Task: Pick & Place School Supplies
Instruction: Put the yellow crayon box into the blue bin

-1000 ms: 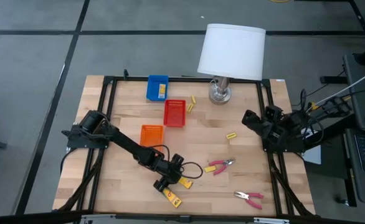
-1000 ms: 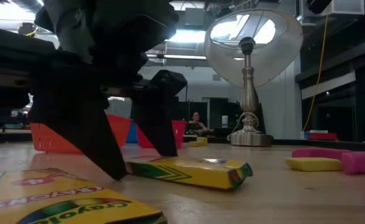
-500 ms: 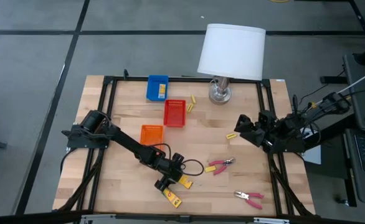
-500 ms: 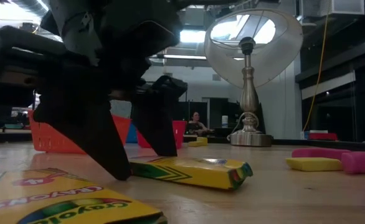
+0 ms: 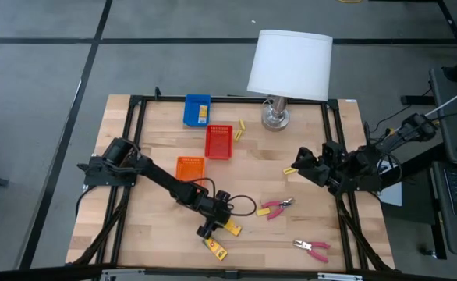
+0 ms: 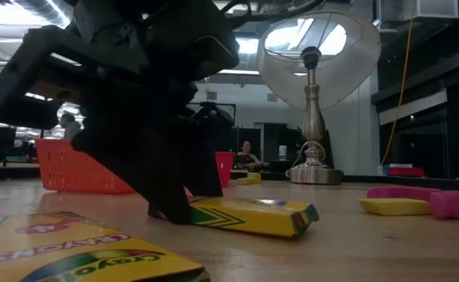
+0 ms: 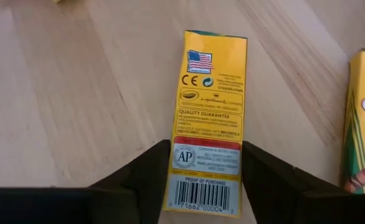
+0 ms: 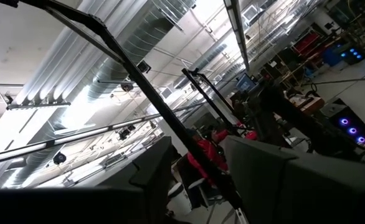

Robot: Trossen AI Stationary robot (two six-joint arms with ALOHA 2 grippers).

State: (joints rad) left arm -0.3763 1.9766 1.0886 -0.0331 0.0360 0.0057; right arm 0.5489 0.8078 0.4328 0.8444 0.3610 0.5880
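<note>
A yellow crayon packet (image 7: 210, 93) lies flat on the wood near the table's front middle, also seen in the high view (image 5: 230, 228) and the low view (image 6: 249, 215). My left gripper (image 7: 205, 165) is shut on its barcode end. A second packet (image 5: 216, 247) lies just nearer the front edge. Two pink-handled pliers (image 5: 275, 208) (image 5: 313, 248) and four yellow stubs (image 5: 239, 129) (image 5: 289, 169) lie loose. My right gripper (image 5: 300, 160) is raised at the right side, open, holding nothing. My left gripper pinches the packet's two long sides at its barcode end (image 7: 177, 171), one finger (image 7: 151, 168) on each side. The fingers slant down from the table's left side and the packet runs on away from them. The packet lies flat on the table.
Blue (image 5: 196, 109), red (image 5: 219, 142) and orange (image 5: 189, 168) trays stand at the far left of centre. A white-shaded lamp (image 5: 289, 66) stands at the far edge. A black cable (image 5: 240, 207) loops beside the left gripper.
My left gripper's fingers have shut in on the packet's sides and the wrist has rolled a little; the packet has stayed on the table. My right gripper has moved a little toward the table's middle, still raised.
</note>
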